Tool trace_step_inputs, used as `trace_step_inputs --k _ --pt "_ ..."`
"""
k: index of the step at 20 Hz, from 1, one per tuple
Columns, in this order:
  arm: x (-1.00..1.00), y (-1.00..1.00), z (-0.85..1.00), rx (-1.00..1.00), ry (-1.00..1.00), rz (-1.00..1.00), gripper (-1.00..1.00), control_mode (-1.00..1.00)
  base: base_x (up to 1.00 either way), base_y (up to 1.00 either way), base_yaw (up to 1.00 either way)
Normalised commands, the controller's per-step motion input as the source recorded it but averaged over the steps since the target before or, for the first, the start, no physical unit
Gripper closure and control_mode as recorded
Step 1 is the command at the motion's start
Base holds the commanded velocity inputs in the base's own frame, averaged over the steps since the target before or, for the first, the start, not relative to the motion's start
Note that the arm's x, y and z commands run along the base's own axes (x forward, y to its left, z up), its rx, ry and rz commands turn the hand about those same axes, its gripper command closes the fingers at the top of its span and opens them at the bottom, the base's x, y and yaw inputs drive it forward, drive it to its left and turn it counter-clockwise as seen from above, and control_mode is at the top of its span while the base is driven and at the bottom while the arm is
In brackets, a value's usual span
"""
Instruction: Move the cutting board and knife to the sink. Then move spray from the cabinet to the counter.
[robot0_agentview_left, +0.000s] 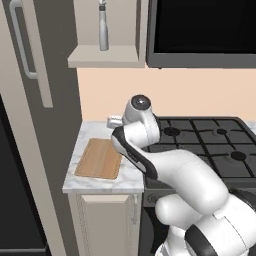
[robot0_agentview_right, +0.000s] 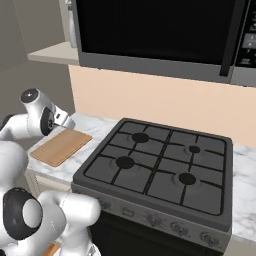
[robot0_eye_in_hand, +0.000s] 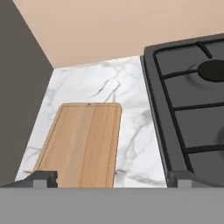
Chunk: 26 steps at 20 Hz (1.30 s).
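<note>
Spread wide and holding nothing, the claw (robot0_eye_in_hand: 107, 179) hangs above the counter (robot0_eye_in_hand: 131, 131). Cutting board (robot0_eye_in_hand: 83, 144) lies flat at its 10 o'clock, beside the stovetop (robot0_eye_in_hand: 188, 100). Spray (robot0_agentview_left: 103, 27) stands on the cabinet (robot0_agentview_left: 102, 55) shelf at 12 o'clock.

We find no text, label, brand, number or sign that we can read in any of these pictures. The nearest thing to lettering that we see is a column of small pale marks on the dark control panel of the black-fronted microwave (robot0_agentview_right: 248, 42) in the right base view, and they are too small and blurred for us to make out as words or figures. The row of round dark knobs on the front of the black gas stovetop (robot0_agentview_right: 165, 226) carries no markings that we can read either.
</note>
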Motion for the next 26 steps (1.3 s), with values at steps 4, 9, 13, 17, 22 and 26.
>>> trace_step_inputs --k 4,9,13,17,22,26 --pt "0.32 0.0 0.0 -0.04 0.14 0.03 -1.0 -1.0 0.0 0.0 0.0" --pt "0.35 0.0 -0.14 0.0 0.08 0.01 -1.0 -1.0 0.0 0.0 0.0" --pt "0.44 0.02 -0.3 0.0 0.03 0.02 -1.0 -1.0 0.0 0.0 0.0" --pt "0.51 0.01 -0.34 0.0 0.02 0.02 -1.0 -1.0 0.0 0.0 0.0" --pt "0.42 0.01 -0.45 0.04 0.0 0.02 -1.0 -1.0 0.0 0.0 0.0" --pt "0.34 0.0 -0.32 0.06 0.0 0.02 -1.0 -1.0 0.0 0.0 0.0"
